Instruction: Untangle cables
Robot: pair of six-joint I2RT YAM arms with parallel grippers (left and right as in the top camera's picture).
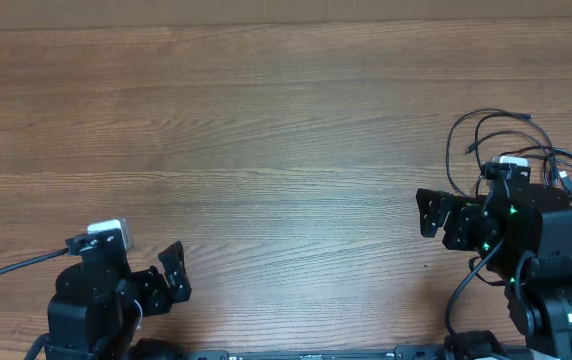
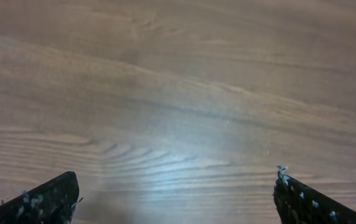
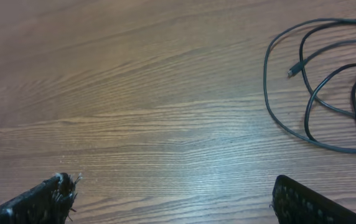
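The right gripper (image 3: 173, 186) and the left gripper (image 2: 177, 177) are seen with fingers spread and nothing between them, the left well apart from the work over bare table (image 2: 178, 93). Ahead and to the right of the right gripper, a small plug (image 3: 293, 71) lies nearest. Beyond it the cables (image 3: 315, 89) are spread in loose overlapping loops. One outer strand is best pinched near that plug, so that a loop is drawn free, not tightened.

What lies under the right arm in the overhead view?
The cables loop on the table beyond the right arm. Their near part runs beneath it and is hidden there.
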